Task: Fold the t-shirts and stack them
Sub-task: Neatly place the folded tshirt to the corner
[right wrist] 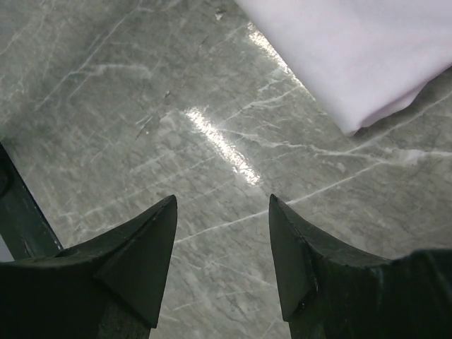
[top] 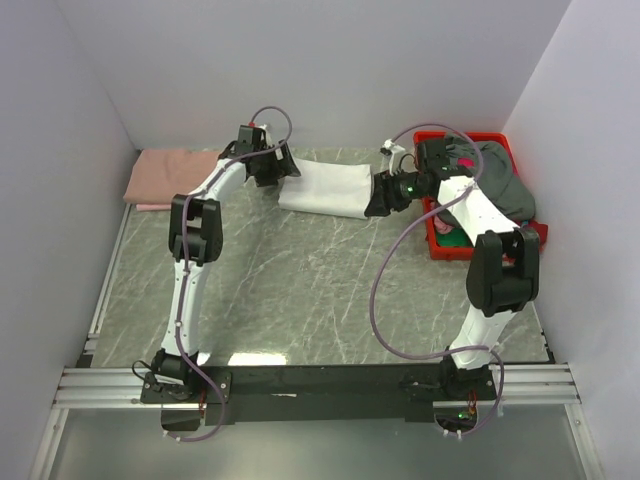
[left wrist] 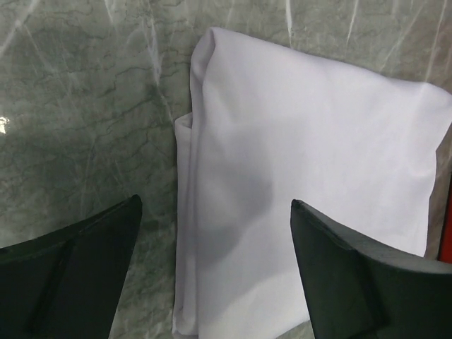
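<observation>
Top view looks down; wrist views, close, share the white t-shirt (left wrist: 304,176).

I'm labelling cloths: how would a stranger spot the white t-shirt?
Go to the far side of the marble table. Midway along lies the white t-shirt, folded flat. The pink shirt lies far left, the grey shirt in the red bin at right.

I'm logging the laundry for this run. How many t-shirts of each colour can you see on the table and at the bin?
salmon-pink t-shirt, folded: 1
white t-shirt, folded: 1
grey t-shirt, heaped on the red bin: 1
Total: 3 clearly seen; anything deeper in the bin is hidden by the right arm.
</observation>
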Available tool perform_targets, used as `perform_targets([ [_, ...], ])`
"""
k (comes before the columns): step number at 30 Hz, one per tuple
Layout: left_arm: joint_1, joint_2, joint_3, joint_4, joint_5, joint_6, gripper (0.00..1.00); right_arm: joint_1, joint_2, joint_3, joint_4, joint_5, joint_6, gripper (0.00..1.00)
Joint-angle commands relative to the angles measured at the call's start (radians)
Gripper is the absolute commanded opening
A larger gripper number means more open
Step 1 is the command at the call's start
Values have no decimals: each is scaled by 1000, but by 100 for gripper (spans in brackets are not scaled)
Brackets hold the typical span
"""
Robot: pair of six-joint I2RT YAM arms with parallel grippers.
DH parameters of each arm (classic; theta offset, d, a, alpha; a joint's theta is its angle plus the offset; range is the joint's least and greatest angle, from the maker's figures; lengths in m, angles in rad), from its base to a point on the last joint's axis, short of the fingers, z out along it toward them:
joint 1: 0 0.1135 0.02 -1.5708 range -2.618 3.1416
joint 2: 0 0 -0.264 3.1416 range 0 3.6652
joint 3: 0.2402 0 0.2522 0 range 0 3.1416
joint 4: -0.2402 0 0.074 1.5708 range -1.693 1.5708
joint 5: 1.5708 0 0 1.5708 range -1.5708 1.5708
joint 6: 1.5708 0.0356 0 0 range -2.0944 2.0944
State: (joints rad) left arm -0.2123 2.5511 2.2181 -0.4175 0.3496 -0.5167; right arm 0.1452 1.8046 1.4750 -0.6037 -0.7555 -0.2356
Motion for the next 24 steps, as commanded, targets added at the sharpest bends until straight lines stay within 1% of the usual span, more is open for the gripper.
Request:
perform_targets([
  [1, -6, 66, 6, -92, -28, -43, 91, -4, -74, -22, 44, -44, -1, 62],
  [2, -7, 73, 3, -83, 0, -48, 84, -4, -79, -25, 45, -42, 1, 62],
  [4, -18, 84, 9, -75, 78, -54, 79, -13, -83, -30, 48, -51, 2, 62],
  [9, -53, 132, 34, -99, 138, -62, 69, -24, -97, -50, 65, -64, 10, 62],
  [10, -55, 138, 25, -95, 141, -71, 61, -30, -96, -51, 67, -67, 13, 62],
  [12, -59, 138, 6, -77, 175, -81, 52, -35, -97, -53, 68, -70, 13, 62],
  [13, -61, 141, -6, -69, 187, -89, 44, -36, -96, -54, 70, -76, 15, 62],
  [14, -64, 143, -8, -66, 210, -89, 39, -42, -99, -58, 70, -79, 18, 62],
  [15, -68, 144, -8, -67, 216, -88, 32, -44, -97, -59, 71, -82, 19, 62],
  [16, -71, 143, -2, -76, 203, -89, 1, -45, -97, -59, 71, -84, 21, 62],
  [18, -76, 127, -15, -69, 183, -80, 0, -52, -100, -61, 70, -88, 22, 62],
  [20, -76, 65, -79, -35, 152, -66, 0, -59, -103, -62, 73, -87, 24, 61],
  [21, -78, 39, -95, -29, 72, -53, 0, -64, -106, -64, 73, -90, 25, 62],
  [22, -78, -19, -119, -32, 5, -13, 0, -65, -109, -65, 71, -90, 25, 62],
  [24, -87, -83, -144, -62, -143, 36, 0, -71, -119, -68, 71, -88, 27, 62],
])
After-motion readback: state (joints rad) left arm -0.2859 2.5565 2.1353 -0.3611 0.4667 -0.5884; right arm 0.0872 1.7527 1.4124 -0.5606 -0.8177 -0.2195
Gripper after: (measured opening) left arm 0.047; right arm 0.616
